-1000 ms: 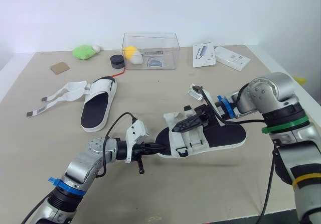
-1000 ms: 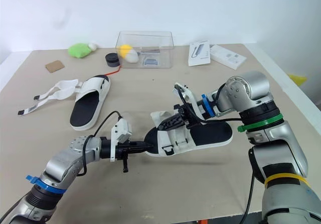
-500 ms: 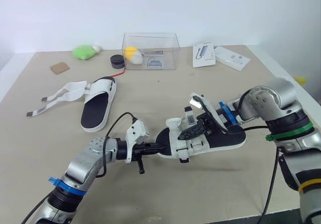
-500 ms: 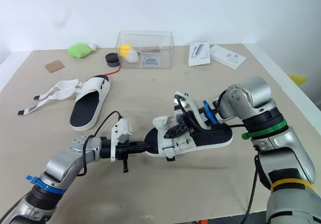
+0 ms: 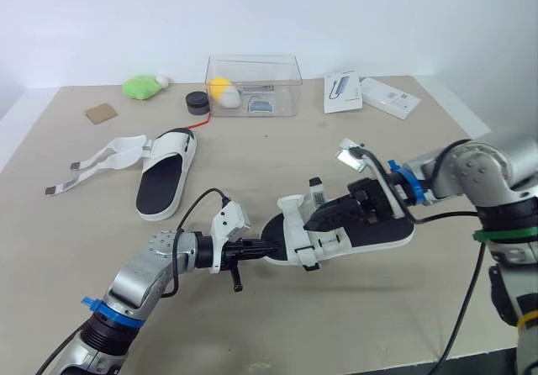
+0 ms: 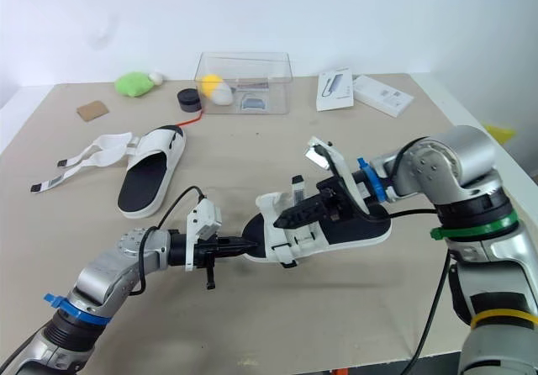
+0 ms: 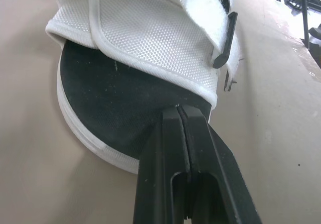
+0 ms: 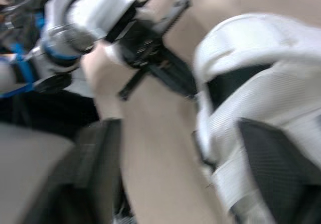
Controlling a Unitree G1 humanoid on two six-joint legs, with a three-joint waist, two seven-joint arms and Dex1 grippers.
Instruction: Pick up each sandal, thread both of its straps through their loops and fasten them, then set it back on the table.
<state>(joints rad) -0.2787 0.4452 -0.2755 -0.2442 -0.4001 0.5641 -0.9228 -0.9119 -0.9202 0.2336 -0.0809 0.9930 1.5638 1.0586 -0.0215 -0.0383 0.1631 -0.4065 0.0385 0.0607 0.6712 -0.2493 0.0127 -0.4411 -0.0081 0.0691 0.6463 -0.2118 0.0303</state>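
Observation:
The near sandal, white with a black insole, lies on the table with its toe pointing left. Its white straps are folded over the upper. My left gripper is shut, and its fingertips rest on the black insole at the toe, just under the upper. My right gripper hovers over the straps from the right, open, its fingers spread wide with nothing held. A second sandal lies at the left, its loose straps trailing leftward.
At the back stand a clear plastic box, a green plush, a black round object, a brown card and two white boxes. The table's right edge runs close behind my right arm.
My right gripper went from partly open to wider open and drew back slightly to the right. The strap now lies down on the sandal's upper. The left arm has stayed still.

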